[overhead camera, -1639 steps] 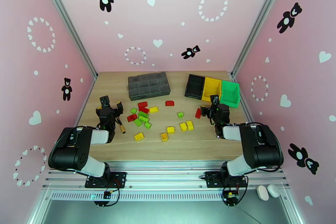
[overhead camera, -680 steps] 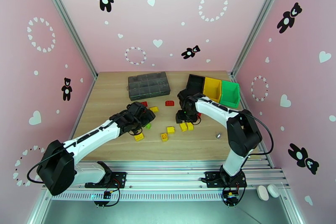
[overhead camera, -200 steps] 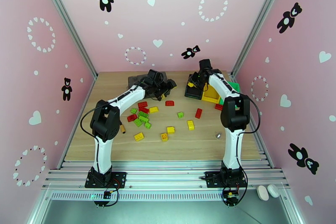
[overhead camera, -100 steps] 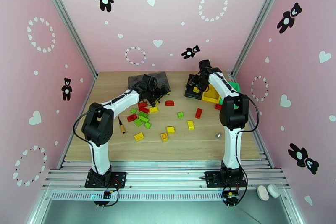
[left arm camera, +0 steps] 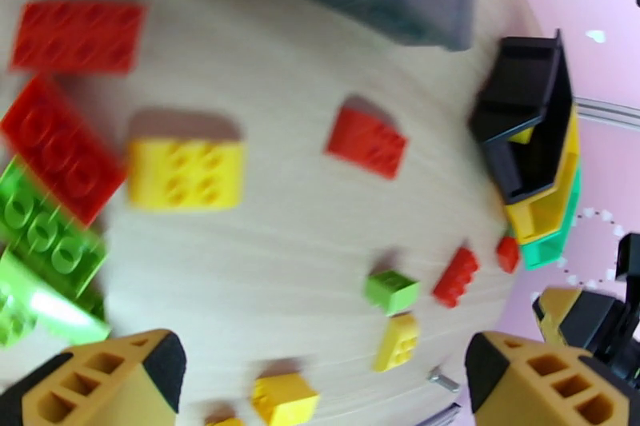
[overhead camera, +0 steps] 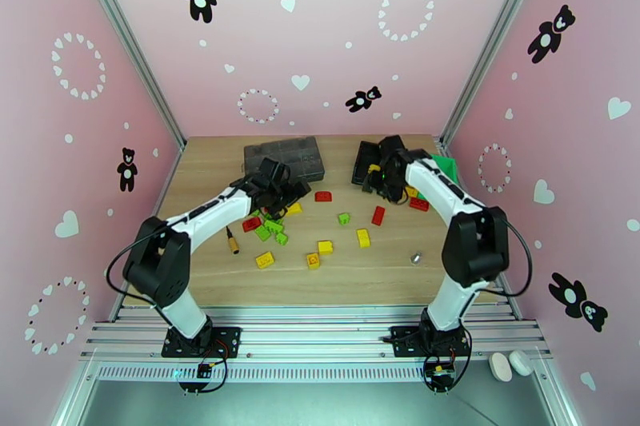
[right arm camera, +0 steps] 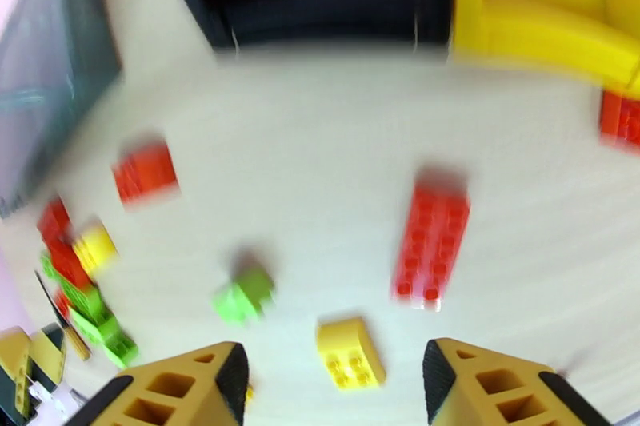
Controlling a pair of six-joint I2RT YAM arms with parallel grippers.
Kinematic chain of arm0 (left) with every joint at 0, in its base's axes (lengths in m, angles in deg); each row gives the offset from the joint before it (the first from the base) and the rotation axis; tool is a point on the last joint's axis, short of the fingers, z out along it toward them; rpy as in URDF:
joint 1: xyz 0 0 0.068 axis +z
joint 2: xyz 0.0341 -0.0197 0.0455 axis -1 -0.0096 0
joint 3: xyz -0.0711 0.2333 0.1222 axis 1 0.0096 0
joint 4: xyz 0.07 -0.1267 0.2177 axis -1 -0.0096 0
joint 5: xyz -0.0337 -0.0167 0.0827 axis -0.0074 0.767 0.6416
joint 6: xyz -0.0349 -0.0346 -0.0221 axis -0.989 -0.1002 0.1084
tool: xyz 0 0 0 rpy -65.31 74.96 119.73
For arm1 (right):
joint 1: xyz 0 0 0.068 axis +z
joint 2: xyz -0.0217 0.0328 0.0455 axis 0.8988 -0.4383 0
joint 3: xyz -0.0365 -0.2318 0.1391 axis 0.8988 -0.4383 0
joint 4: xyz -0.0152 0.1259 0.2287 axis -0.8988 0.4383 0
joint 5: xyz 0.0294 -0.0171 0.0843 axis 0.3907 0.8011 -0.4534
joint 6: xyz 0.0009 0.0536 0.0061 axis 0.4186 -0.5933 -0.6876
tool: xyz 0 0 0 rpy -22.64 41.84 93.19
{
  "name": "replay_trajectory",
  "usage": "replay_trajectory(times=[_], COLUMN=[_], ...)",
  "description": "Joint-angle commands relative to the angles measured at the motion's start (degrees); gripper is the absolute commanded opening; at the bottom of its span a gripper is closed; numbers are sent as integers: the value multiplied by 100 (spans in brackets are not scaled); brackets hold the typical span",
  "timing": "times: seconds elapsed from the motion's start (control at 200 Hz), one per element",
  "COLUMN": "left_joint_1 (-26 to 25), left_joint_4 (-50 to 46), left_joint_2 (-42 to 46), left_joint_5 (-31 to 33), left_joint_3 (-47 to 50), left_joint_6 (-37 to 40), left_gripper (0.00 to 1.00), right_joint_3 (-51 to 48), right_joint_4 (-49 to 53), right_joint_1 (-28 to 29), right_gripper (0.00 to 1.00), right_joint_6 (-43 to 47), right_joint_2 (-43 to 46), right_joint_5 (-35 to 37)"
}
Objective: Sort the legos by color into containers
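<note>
**Two empty tools, one crowded pile**

The left tool (left arm camera: 320, 388) hangs with fingers wide apart and nothing between them, above the bunched legos (overhead camera: 274, 226) at about 9 o'clock from the middle of the counter (overhead camera: 384, 276). The right tool (right arm camera: 332, 388), also apart and empty, hovers at 1 o'clock, just before the containers (right arm camera: 320, 29). Bricks in the pile touch, so a grasp could pinch two colours together or scatter neighbours.

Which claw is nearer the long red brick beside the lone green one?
Right. The right claw hovers just beyond the red brick, by the bins; the left claw is over the pile.
</note>
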Motion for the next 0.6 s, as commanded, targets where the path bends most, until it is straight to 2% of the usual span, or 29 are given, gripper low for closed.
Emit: replay_trajectory(times=[0.0,0.165,0.29,0.596], left_joint_1=[-261,-701,-934,-1010], left_joint_4=[-193,-214,-88,63], left_joint_2=[304,611,851,991], left_joint_5=[440,761,916,930], left_joint_3=[328,770,1170,1406], left_joint_6=[-222,-541,-856,-995], left_gripper=[98,98,98,98], right_joint_3=[-492,-1024,-1176,-1287], right_joint_4=[-56,-3,9,-83], right_joint_1=[279,549,701,804], right_gripper=[66,65,60,56], right_joint_6=[396,489,549,612], right_joint_2=[332,291,102,-410], right_joint_5=[-28,-68,-166,-241])
